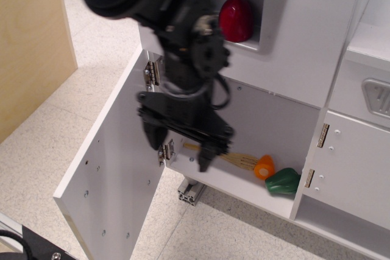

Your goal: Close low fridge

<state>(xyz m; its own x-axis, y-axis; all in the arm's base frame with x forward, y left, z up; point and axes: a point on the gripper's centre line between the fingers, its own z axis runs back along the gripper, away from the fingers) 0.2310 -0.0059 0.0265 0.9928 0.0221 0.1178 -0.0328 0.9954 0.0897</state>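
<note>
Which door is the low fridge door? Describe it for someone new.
Find the white cabinet with the red object in its niche. Below it, the low fridge door hangs wide open leftward on metal hinges. Unlike the smaller closed door at right, it is large and flat.

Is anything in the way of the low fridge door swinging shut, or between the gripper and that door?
The gripper itself hangs in the opening beside the door, near the hinges, in the door's closing path. The green item and orange item lie inside on the compartment floor.
</note>
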